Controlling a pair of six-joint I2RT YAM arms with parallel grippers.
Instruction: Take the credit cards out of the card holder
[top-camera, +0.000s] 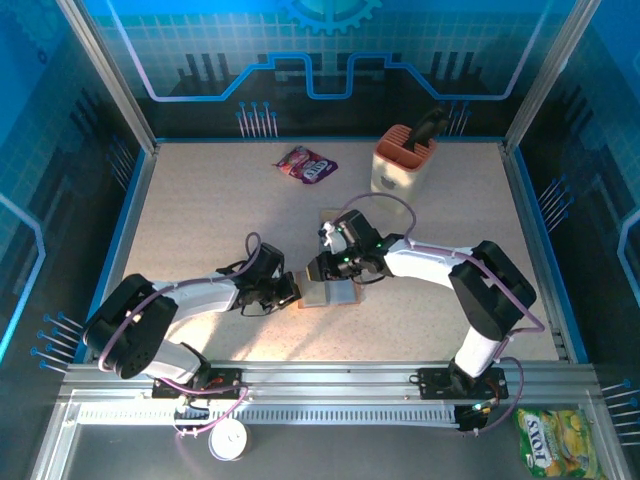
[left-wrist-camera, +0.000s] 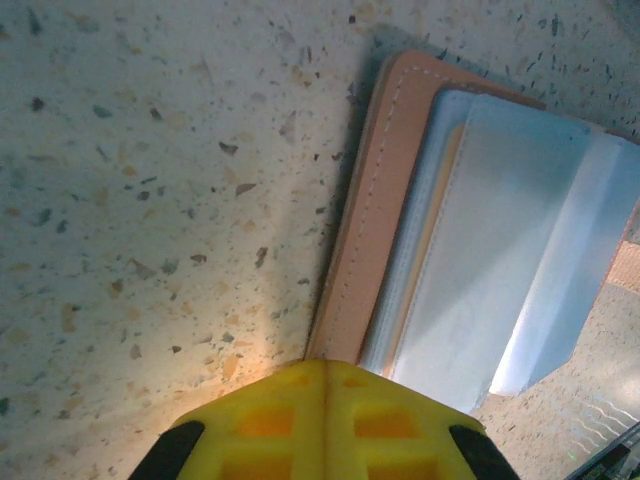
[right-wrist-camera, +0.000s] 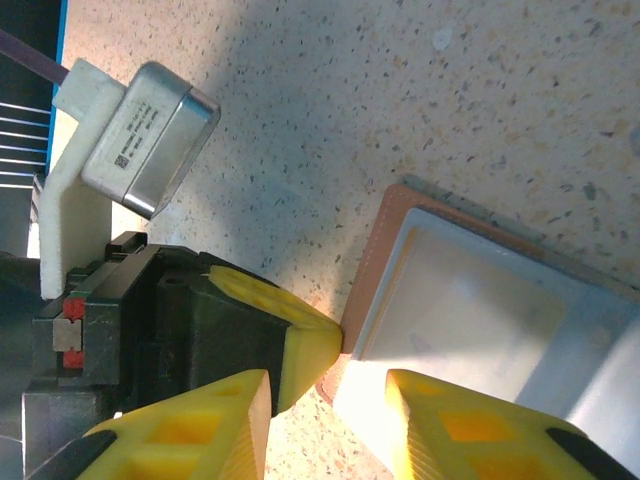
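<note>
The card holder (top-camera: 335, 292), a tan leather wallet, lies open on the table with its grey-blue pockets (left-wrist-camera: 500, 250) facing up. The credit cards stay tucked in the pockets; a thin tan-edged card (left-wrist-camera: 432, 250) peeks beside the leather rim. My left gripper (left-wrist-camera: 325, 366) is shut, its yellow tip pressed against the wallet's near tan edge (left-wrist-camera: 365, 250). My right gripper (right-wrist-camera: 325, 388) is open, its fingers (right-wrist-camera: 200, 430) straddling the wallet's corner (right-wrist-camera: 345, 380), one of them over the pale pocket. In the top view the two grippers, left (top-camera: 293, 290) and right (top-camera: 318, 272), meet at the wallet's left side.
A peach tool caddy (top-camera: 403, 160) stands at the back, a purple snack packet (top-camera: 306, 165) to its left. A small flat tan piece (top-camera: 328, 214) lies behind the right wrist. Off the table at the front right lies a yellow-green packet (top-camera: 560, 445).
</note>
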